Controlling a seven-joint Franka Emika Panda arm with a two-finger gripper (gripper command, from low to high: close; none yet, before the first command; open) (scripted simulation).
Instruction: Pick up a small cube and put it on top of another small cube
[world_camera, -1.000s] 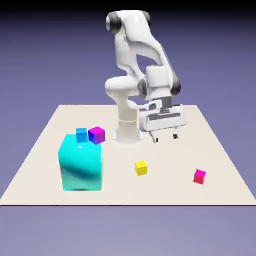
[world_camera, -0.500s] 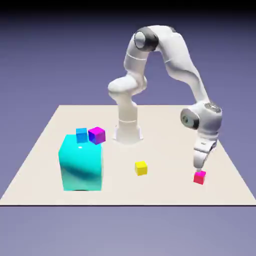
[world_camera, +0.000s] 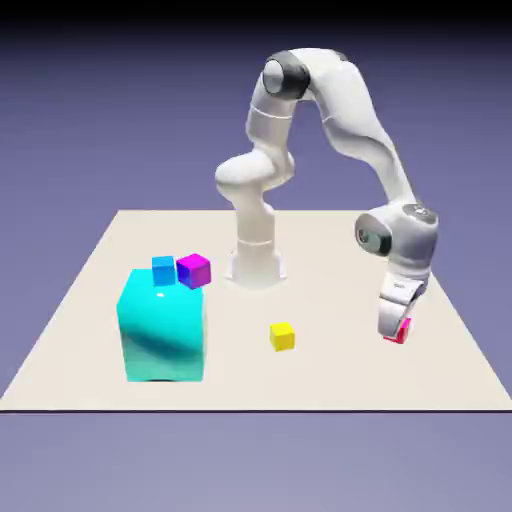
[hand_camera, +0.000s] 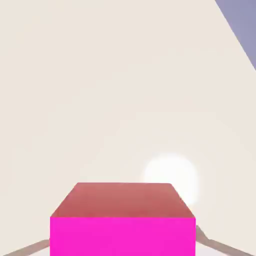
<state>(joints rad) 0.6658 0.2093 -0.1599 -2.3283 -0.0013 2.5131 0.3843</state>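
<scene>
The small pink-red cube (world_camera: 403, 331) is at the exterior view's right, clamped between the two fingers of the white robot claw (world_camera: 394, 326), and well apart are a small yellow cube (world_camera: 282, 337) on the pale flat table (world_camera: 330, 385) and a big shiny cyan cube (world_camera: 165, 328) with a small blue cube (world_camera: 163, 271) by its top.

Pink cube (world_camera: 403, 331) partly hidden, tool tips (hand_camera: 29, 247) seemingly cut off

Pink cube (world_camera: 402, 331), blue cube (world_camera: 163, 271) apart.
</scene>
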